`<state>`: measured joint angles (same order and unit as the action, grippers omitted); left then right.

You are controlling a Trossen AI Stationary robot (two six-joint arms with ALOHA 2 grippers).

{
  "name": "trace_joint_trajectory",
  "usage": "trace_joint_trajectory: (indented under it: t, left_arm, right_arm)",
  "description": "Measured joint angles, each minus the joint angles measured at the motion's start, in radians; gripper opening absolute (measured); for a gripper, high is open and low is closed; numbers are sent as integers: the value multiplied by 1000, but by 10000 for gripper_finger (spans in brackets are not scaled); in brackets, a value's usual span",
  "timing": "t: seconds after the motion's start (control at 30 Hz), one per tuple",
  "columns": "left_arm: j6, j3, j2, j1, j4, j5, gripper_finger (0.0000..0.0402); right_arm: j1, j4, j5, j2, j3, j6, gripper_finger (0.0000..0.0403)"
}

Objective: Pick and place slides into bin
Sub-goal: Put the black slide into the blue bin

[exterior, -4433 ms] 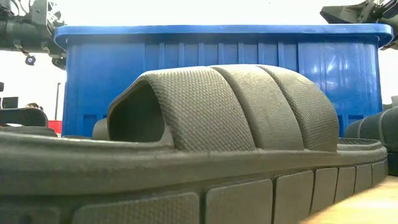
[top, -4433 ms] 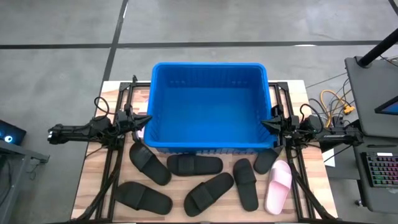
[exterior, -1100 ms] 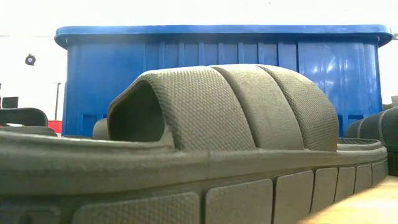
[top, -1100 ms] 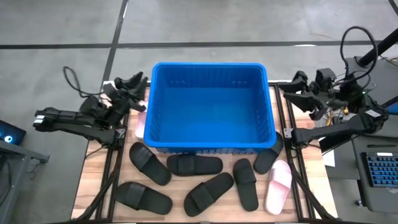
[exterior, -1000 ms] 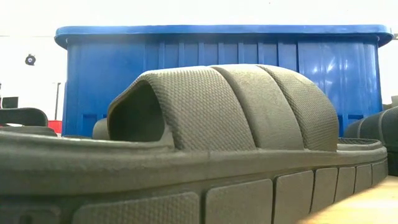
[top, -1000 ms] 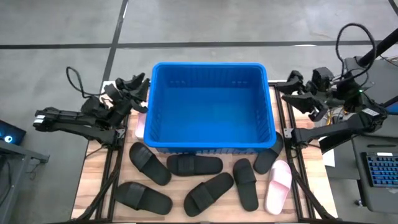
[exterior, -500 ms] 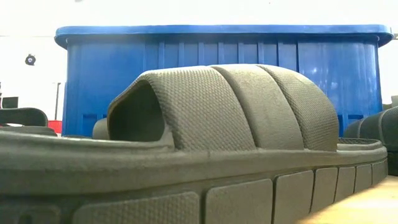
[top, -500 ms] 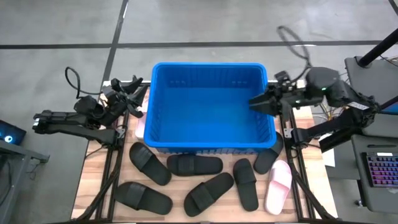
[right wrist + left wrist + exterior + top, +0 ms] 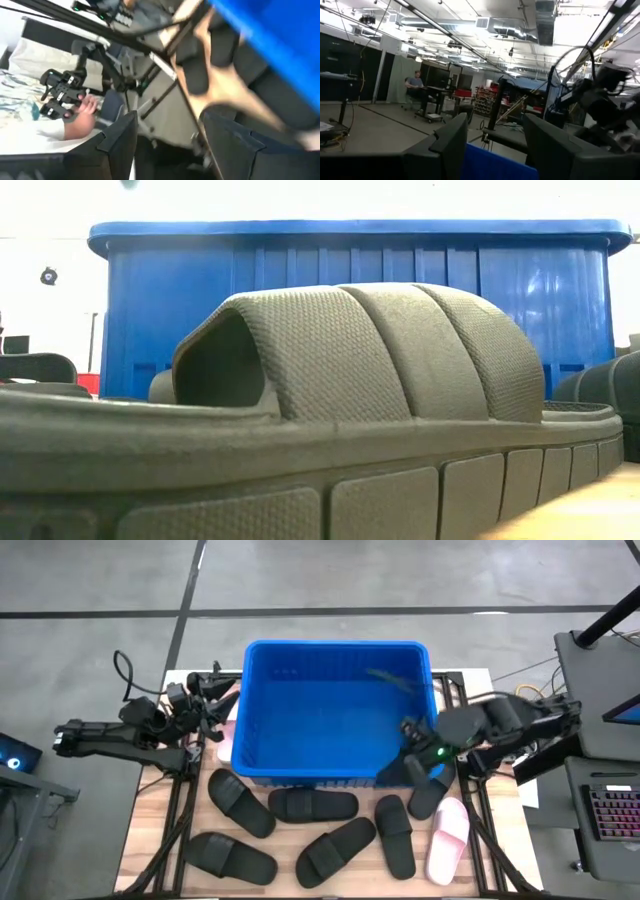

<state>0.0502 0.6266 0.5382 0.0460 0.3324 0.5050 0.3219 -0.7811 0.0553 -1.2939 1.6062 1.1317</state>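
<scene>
The blue bin (image 9: 330, 710) stands at the table's far middle, with no slide showing inside it. Several black slides (image 9: 312, 804) and one pink slide (image 9: 448, 838) lie flat on their soles along the near side of the table. In the low view one black slide (image 9: 350, 380) fills the front, with the bin (image 9: 350, 260) behind it. My left gripper (image 9: 220, 700) is open beside the bin's left rim, and its wrist view (image 9: 492, 125) shows nothing between the fingers. My right gripper (image 9: 405, 762) is open above the bin's near right corner, close over a black slide (image 9: 428, 795).
A pale pink thing (image 9: 225, 737) shows beside the bin's left wall. Dark frame rails (image 9: 180, 810) run along both table sides. A keyboard (image 9: 610, 812) and cables lie off the right edge. A person's hand (image 9: 80, 107) shows in the room beyond.
My right gripper has swung from over the middle of the bin's right rim toward the near edge and down to the bin's near right corner. My left gripper has shifted slightly toward the near edge along the bin's left side. The slides and the bin have stayed put.
</scene>
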Motion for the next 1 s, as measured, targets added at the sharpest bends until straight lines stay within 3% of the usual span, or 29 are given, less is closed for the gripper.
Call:
trace_joint_trajectory:
  t: [0.2, 0.57, 1.0]
  left_arm:
    - [0, 0, -11, 0, -36, -2, 180]
    - [-2, 0, -8, 0, -35, -2, 180]
    - [-3, 0, -2, 1, -36, -3, 180]
  right_arm:
    - [116, -30, 4, -130, 70, 123, 219]
    - [230, -302, 13, -370, 246, 159, 219]
    - [327, -621, 31, -626, 398, -35, 219]
